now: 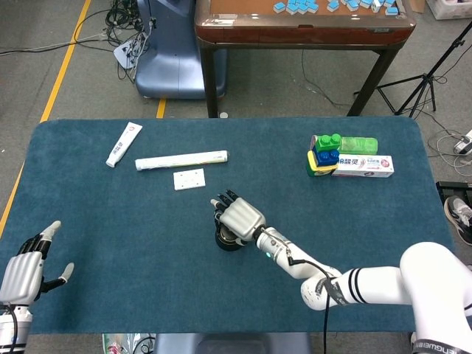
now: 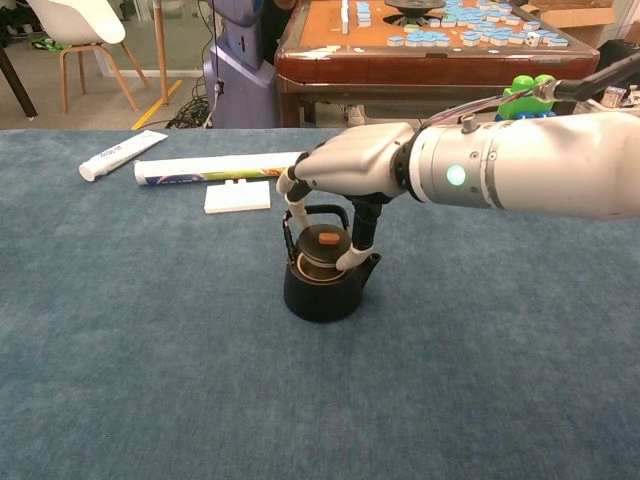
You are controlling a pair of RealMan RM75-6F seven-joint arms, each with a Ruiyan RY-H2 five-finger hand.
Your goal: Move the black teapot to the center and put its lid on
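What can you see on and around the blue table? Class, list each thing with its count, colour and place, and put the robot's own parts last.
teapot: 1, black, table centre
lid: 1, dark with orange knob, over the teapot's mouth, held
tube: 1, white, far left
long box: 1, white, right of the tube
flat block: 1, white, below the long box
toy bricks: 1 stack, green, blue, yellow, far right
toothpaste box: 1, white, beside the bricks
wooden table: 1, brown, behind, with blue tiles
right hand: 1, grey-white, holds the lid
left hand: 1, grey-white, near left edge, holds nothing
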